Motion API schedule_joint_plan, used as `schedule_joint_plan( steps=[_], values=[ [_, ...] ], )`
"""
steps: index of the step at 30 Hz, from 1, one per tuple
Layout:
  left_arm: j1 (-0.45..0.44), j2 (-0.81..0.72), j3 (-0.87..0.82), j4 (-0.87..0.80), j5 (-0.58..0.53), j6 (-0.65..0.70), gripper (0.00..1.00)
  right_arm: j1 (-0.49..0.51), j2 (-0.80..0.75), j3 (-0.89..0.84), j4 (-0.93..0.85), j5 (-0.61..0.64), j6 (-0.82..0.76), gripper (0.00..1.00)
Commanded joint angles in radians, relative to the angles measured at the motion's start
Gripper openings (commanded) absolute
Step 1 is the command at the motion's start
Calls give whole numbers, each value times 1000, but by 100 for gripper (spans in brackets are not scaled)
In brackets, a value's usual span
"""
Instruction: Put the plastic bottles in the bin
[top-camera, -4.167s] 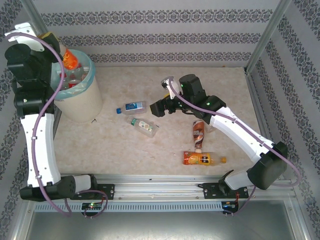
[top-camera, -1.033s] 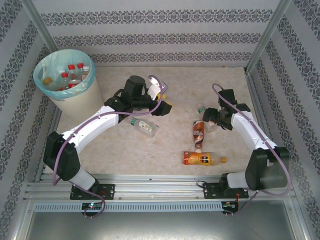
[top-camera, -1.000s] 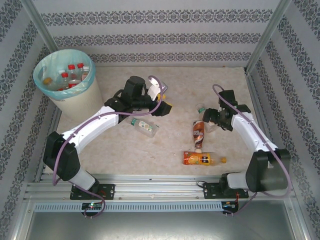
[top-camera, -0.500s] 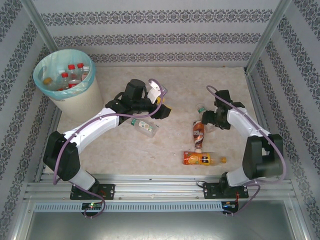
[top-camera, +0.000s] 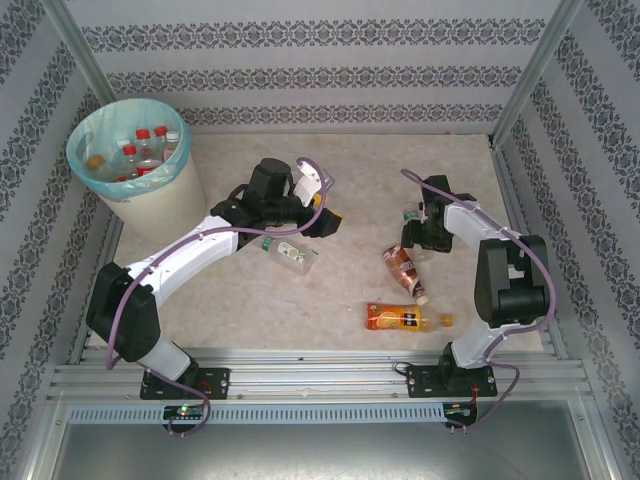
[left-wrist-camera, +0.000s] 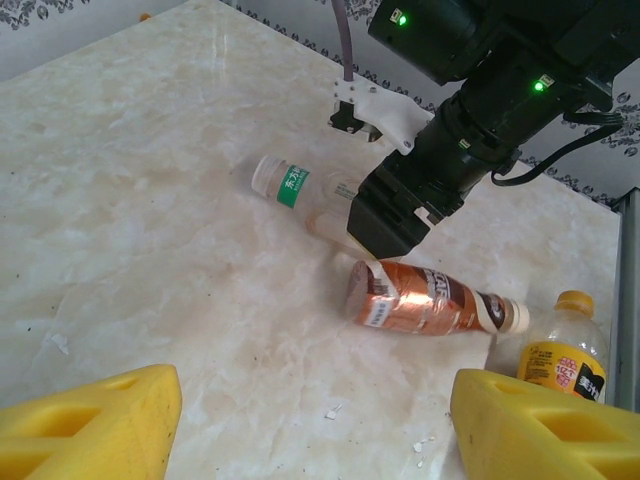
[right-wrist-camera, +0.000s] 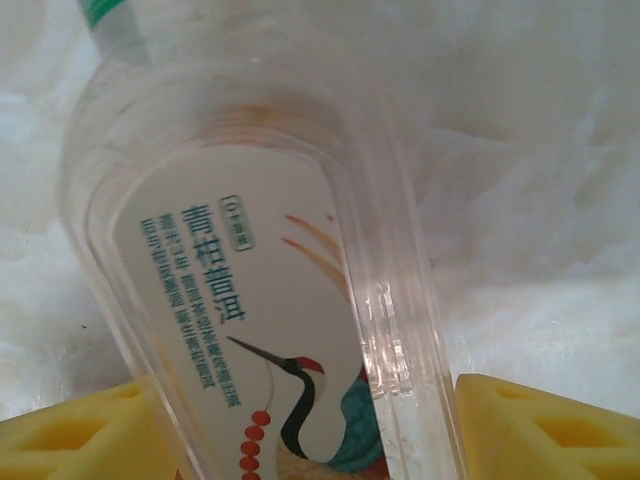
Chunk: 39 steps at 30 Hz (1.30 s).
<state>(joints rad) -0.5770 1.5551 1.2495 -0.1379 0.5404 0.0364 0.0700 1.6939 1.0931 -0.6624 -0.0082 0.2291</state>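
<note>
On bench (top-camera: 250, 300) R side, pick stage: right gripper (right-wrist-camera: 320, 430) straddles clear crane-label plastic bottle (right-wrist-camera: 250, 250), clamp unconfirmed; left gripper (left-wrist-camera: 318, 425) open, empty. Next, prob.: firm grip, lift to round cream bin (top-camera: 165, 210).

a pale, marbled beige desk (top-camera: 350, 165) reaches from the near rail to the far wall. a few tiny white crumbs (left-wrist-camera: 330, 411) lie on it, low in the left wrist view. walls (top-camera: 320, 60) papered in grey ornamental bands on white close the far, left and right sides. bare metal posts (top-camera: 535, 70) rise at the far corners. along the near edge runs a silver rail (top-camera: 300, 362), then a slotted strip (top-camera: 320, 411) and a dull grey metal sheet (top-camera: 320, 452).
</note>
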Motion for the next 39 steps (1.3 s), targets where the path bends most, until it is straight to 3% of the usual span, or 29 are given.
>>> schedule_joint_plan(
  steps=[1,9,18,30,39],
  values=[
    [-12,-25,21,8,-18,-2,72,8,-11,28,-17,-6,-30,62],
    [-12,-24,33,29,-37,-24,74,8,-76,23,-26,-33,-56,50],
    [8,-40,103,2,-109,-135,72,28,-249,18,-35,-67,-37,47],
    [50,-36,260,-22,-166,-342,73,272,-495,61,134,-74,19,46],
    [131,30,238,186,41,-623,70,410,-536,46,320,-169,112,46]
  ],
)
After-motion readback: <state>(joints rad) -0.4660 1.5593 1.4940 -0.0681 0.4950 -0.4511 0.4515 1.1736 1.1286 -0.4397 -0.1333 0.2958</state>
